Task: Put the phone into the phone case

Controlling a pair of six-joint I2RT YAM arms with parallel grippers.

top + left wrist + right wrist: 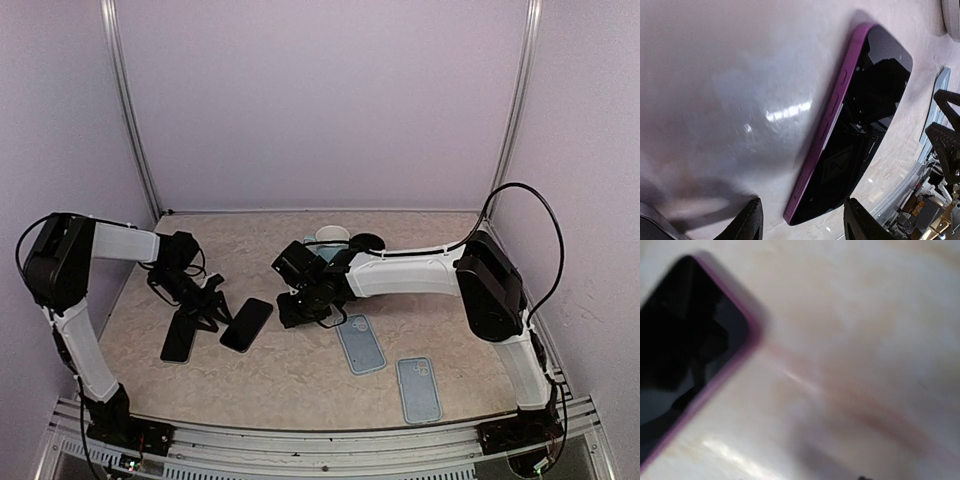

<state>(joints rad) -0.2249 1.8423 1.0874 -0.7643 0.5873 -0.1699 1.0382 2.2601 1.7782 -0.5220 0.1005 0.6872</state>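
Observation:
A black-screened phone with a purple edge [247, 325] lies flat on the table, left of centre. It fills the left wrist view [860, 125] and shows blurred in the right wrist view [685, 340]. My left gripper [205, 308] is open and empty just left of the phone; in its wrist view the gripper [802, 225] has the phone's near corner between its spread fingers [747, 220]. My right gripper [300, 302] hovers low to the right of the phone, open and empty. Two blue-grey phone cases [360, 343] [418, 388] lie flat at the right front.
A second dark phone [178, 338] lies left of my left gripper. A white cup [332, 237] and a black disc [366, 242] stand at the back behind the right arm. Purple walls close in the table.

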